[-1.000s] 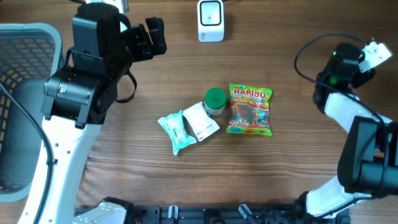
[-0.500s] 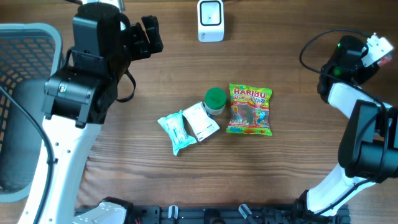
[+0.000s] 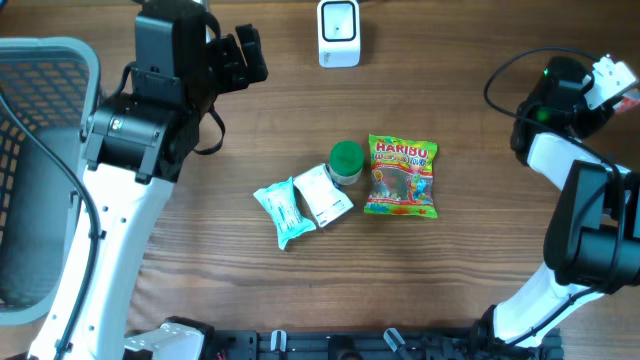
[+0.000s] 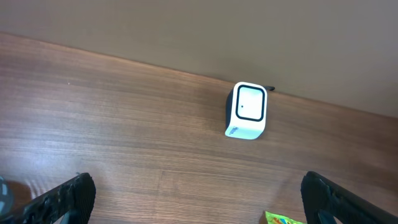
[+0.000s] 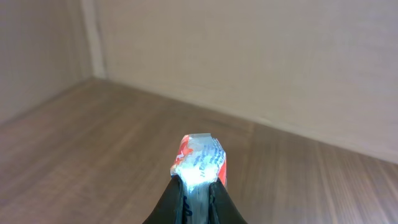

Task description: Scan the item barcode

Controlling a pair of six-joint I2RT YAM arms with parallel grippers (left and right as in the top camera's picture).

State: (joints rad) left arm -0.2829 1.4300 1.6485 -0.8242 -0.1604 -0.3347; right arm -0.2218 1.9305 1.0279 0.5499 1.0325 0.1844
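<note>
Nearest the robot's base, four goods lie mid-bench exactly as they did a second ago. A teal pouch (image 3: 281, 211) touches a white pack (image 3: 323, 194). A green-lidded jar (image 3: 346, 160) sits just beyond the pack. A Haribo bag (image 3: 401, 177) lies beside the jar, and its corner also shows at the bottom of the left wrist view (image 4: 283, 218).

Further out, the left arm has swung a little toward the bench's middle since the earlier pictures, carrying the left tool (image 3: 245, 55) with it. Its fingers (image 4: 65, 198) stand wide apart with nothing between them, over bare bench (image 4: 124, 124). A grey mesh basket (image 3: 62, 46) sits at the left edge, beside that arm.

On the far right, the right tool (image 5: 198, 186) has pulled outward and away from its spot a second ago, with hardly any shift over the last half second. Its fingers are pressed together on a small packet (image 5: 200, 160), a red, blue and white wrapper held above the bench. From overhead it shows at the right edge (image 3: 612, 80).

At the far edge stands the white scanner (image 3: 338, 33), window up, also in the left wrist view (image 4: 247, 111). It is well apart from the held packet, with a black cable (image 3: 497, 80) looping around the right tool.
</note>
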